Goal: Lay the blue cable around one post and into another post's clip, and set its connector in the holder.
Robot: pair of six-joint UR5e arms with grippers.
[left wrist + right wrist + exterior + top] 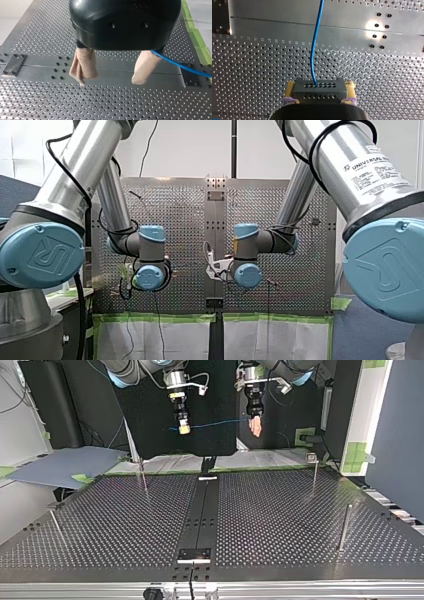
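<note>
In the top view my right gripper (184, 428), coming in at the view's left, hangs high above the table's far edge. The right wrist view shows my right gripper (320, 93) shut on a dark grey connector (319, 89) between yellow pads (290, 88). The blue cable (314, 50) rises from the connector. It runs across as a thin blue cable (215, 423) to my left gripper (255, 426). In the left wrist view my left gripper (113, 75) is open, beige fingers (83, 66) wide apart. The blue cable (180, 65) passes the outer side of one finger.
Four thin posts stand on the perforated table (280, 525): one post (143, 475) and a clip-topped post (314, 470) at the far side, another post (56, 527) and a fourth post (344, 527) nearer. A small plate (195, 554) sits on the central strip.
</note>
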